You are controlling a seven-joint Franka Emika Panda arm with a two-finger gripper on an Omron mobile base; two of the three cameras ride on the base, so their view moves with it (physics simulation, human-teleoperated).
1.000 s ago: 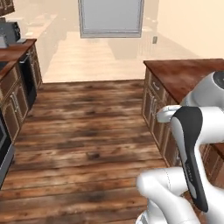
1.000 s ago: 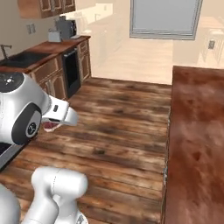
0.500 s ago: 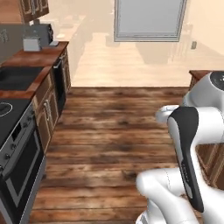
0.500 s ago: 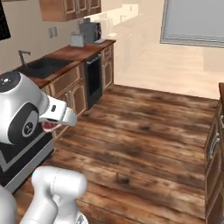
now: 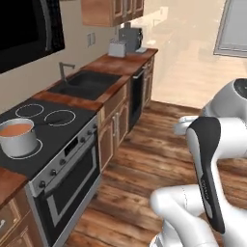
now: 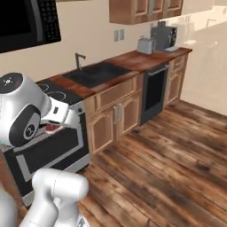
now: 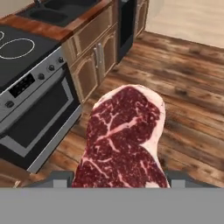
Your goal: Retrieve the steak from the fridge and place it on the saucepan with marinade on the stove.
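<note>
A: Where's the steak [image 7: 122, 140]?

B: In the hand view it rises from six o'clock, red with pale marbling, held in the gripper [image 7: 120, 181] above the wood floor [image 7: 183, 109]. The jaws are clamped on its lower end.

A: And the stove [image 5: 46, 144]?

B: At nine o'clock in the left base view, black top, steel front with dark knobs. The saucepan [image 5: 18, 139] sits on its near-left ring, the marinade [image 5: 15, 130] filling it, handle pointing toward two o'clock.

A: Beyond it?

B: A sink [image 5: 87, 84], then a toaster [image 5: 117, 48] around twelve o'clock.
</note>
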